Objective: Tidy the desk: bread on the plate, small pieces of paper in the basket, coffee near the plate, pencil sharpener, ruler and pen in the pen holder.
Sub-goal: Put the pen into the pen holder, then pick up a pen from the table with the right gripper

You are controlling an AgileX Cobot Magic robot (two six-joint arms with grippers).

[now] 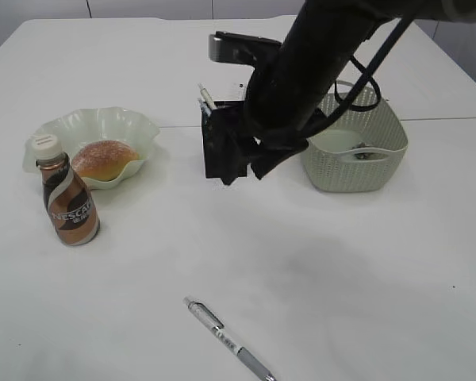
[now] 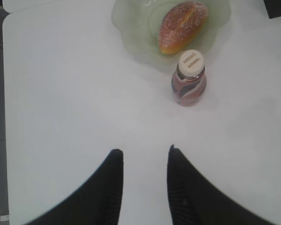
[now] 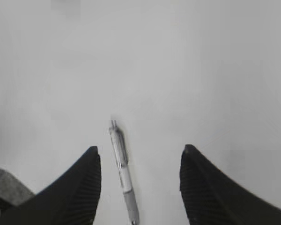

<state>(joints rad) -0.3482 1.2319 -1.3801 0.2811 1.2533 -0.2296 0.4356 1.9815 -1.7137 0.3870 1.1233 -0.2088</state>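
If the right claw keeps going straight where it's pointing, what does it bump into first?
Probably the silver click pen lying on the white table. It sits between the open right claw's fingers, though how far below is unclear.

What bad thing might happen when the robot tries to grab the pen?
The pen is thin and lies flat on the table, so the open right pincer may close above it, or roll it away. The pen holder already has things sticking out, so the pen might catch on them going in. The holder stands close to the basket, so the arm may bump either.
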